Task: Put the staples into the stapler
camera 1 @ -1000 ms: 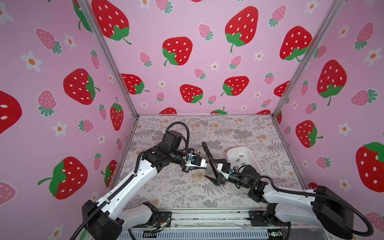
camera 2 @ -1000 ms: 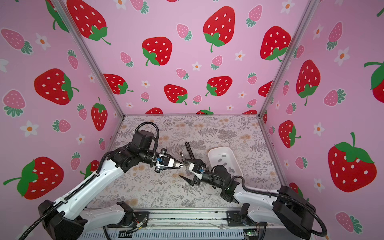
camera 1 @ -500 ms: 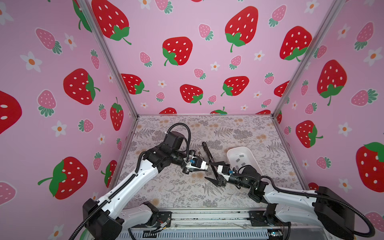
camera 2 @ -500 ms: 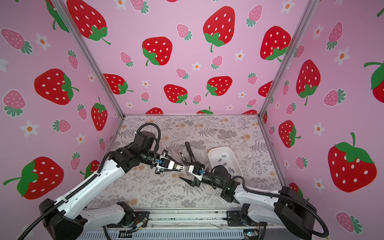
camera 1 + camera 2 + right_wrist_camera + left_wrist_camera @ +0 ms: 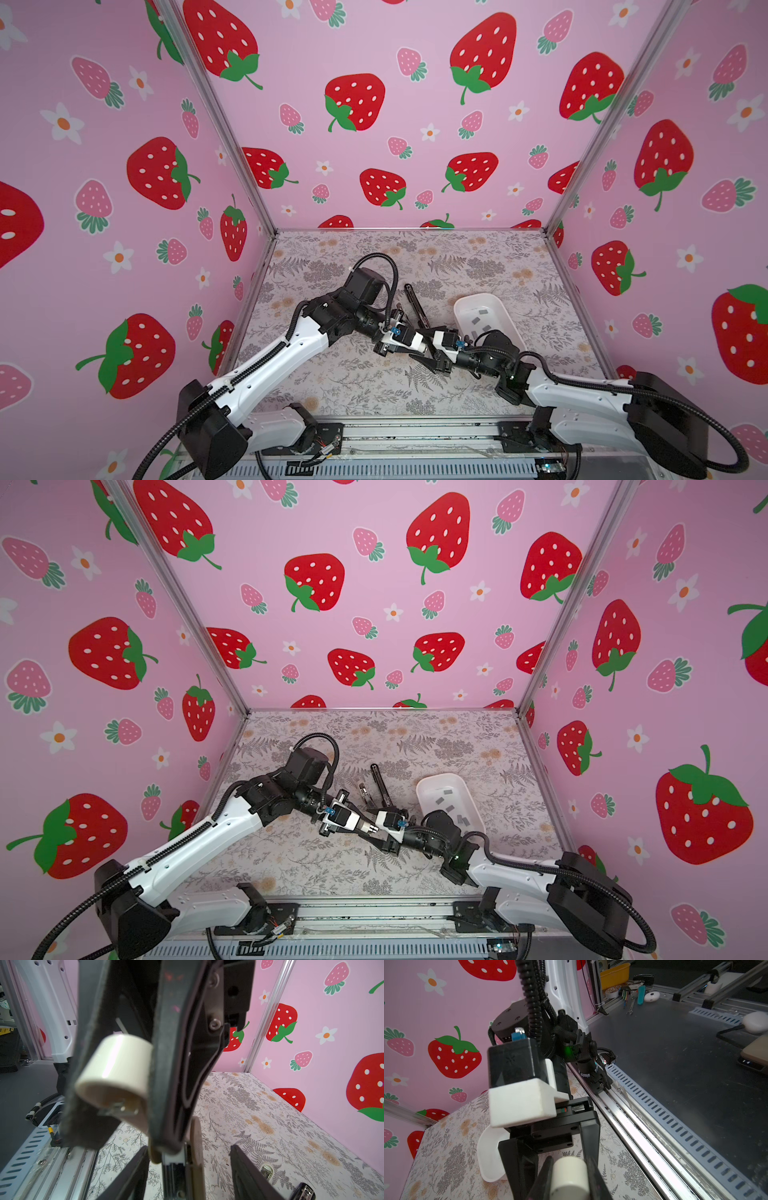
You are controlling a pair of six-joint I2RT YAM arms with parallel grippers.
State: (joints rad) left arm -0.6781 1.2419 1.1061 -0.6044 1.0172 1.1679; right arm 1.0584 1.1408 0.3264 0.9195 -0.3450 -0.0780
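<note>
Several short grey staples (image 5: 482, 310) lie loose and flat at odd angles inside the white tray (image 5: 478, 295) on the right of the floral mat (image 5: 374, 386), while the small white-and-beige stapler (image 5: 176, 1160), a dark channel down its middle, is held just left of that tray.

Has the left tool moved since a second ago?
Yes. The left tool, gripping a white cylinder, shifted toward the viewer and rightward relative to the white tray.

left arm (image 5: 274, 365) and right arm (image 5: 582, 390) angled inward, left tool (image 5: 570, 1178) clamped, right tool (image 5: 188, 1153) parted
</note>
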